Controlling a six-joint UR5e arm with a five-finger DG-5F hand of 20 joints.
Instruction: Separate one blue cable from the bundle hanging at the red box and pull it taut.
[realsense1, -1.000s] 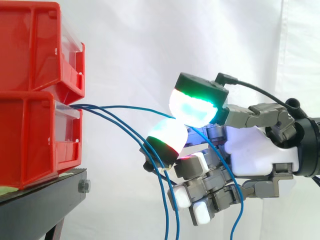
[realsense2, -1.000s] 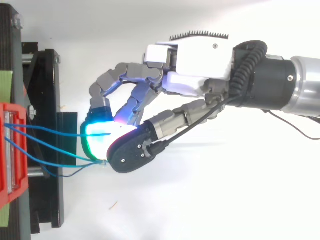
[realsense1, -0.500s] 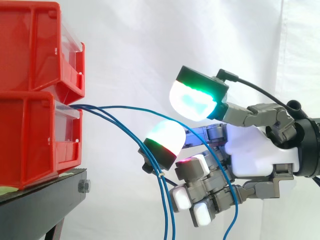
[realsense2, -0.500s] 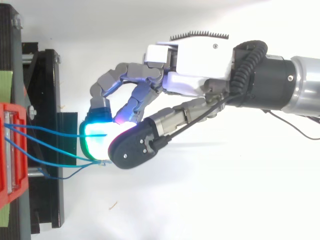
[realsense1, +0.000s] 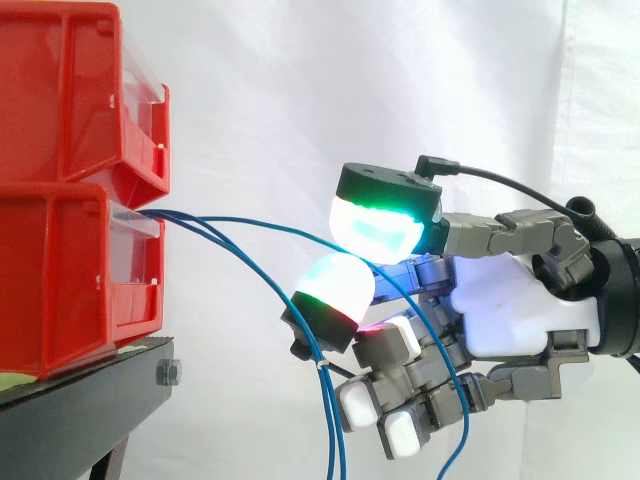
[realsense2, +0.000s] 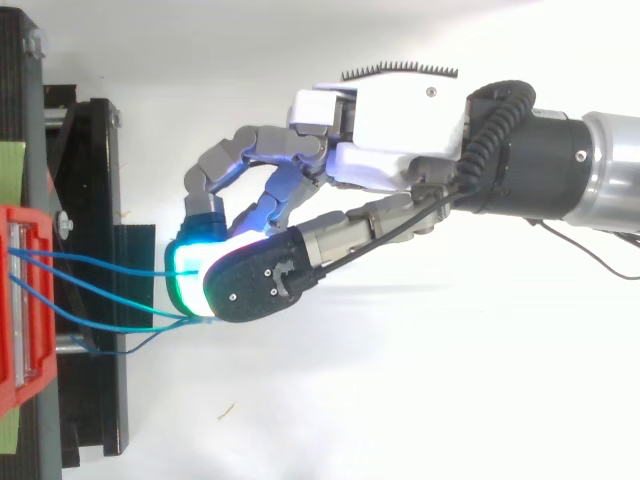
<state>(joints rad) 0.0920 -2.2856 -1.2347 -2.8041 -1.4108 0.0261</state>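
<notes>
Three thin blue cables come out of the lower red box (realsense1: 60, 280) and sag to the right. One blue cable (realsense1: 260, 224) arcs higher than the rest and runs in between the thumb pad (realsense1: 378, 220) and a finger pad (realsense1: 335, 288) of my hand (realsense1: 510, 300), then drops in front of the fingers. Those two glowing pads meet on it in a pinch. The other two cables (realsense1: 325, 400) hang down just in front of the finger pad. From above, my hand (realsense2: 400, 110) reaches left toward the box and the cables (realsense2: 100, 265) fan out to the pads.
A second red bin (realsense1: 70, 90) is stacked on the lower box. Both rest on a black stand (realsense1: 90, 400) at the left. A white curtain hangs behind, and the arm comes in from the right.
Half a second ago the thumb pad stood lifted off the finger pad with the cable loose between them. It has come back down onto the cable, and the hand has stayed in place.
</notes>
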